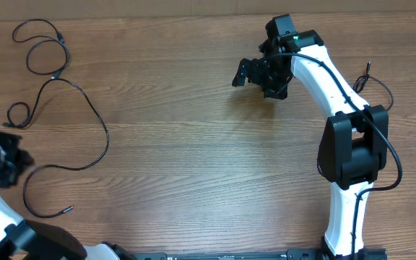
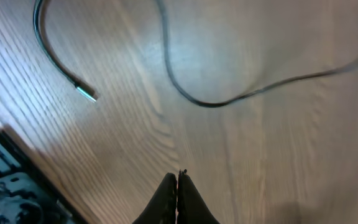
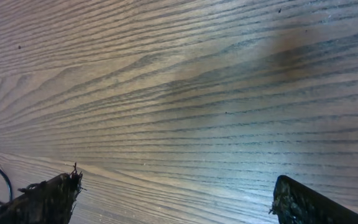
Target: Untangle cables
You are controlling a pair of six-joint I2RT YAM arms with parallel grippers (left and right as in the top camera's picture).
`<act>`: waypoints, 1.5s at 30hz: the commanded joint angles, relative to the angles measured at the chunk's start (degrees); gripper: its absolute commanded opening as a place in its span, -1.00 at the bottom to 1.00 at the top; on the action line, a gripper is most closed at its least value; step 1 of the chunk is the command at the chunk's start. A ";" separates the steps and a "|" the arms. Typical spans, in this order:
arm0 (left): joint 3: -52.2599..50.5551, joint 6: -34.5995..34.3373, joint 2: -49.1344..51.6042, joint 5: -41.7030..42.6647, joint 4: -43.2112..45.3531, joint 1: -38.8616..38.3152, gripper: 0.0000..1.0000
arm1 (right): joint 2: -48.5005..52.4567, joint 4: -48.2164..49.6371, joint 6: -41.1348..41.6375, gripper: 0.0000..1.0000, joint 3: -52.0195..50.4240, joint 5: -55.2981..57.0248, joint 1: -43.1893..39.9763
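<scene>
The cables [image 1: 107, 144] lie loose in thin black curves on the left part of the wooden counter [image 1: 193, 159], running from the far left corner down toward the near edge. One end has a silvery-blue tip [image 2: 87, 94]. Just beside them, the left tool [image 2: 177, 186] is closed tight on nothing. Well apart, the right tool [image 1: 258, 78] is spread wide and empty over bare wood.
</scene>
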 commanded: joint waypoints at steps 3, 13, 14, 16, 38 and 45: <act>-13.16 -7.85 0.87 -2.56 9.53 0.35 -0.67 | -0.02 0.02 -0.07 1.00 0.81 0.33 0.17; -22.08 -18.36 1.42 -10.16 26.18 0.35 0.38 | -0.02 -0.72 -0.24 1.00 0.81 0.35 0.17; -22.77 -20.11 1.62 -11.19 26.93 0.35 0.41 | -0.02 -0.59 -0.24 1.00 0.81 0.35 0.17; -24.44 -21.31 2.45 -11.65 29.86 0.31 0.43 | -0.02 -0.39 -0.24 1.00 0.81 0.35 0.17; -27.04 -21.90 20.57 -12.87 47.32 0.20 0.09 | -0.02 -0.39 -0.20 1.00 0.81 0.33 0.17; -27.04 -18.73 24.72 -21.73 45.86 0.17 -0.17 | -0.02 -0.39 -0.20 1.00 0.81 0.33 0.17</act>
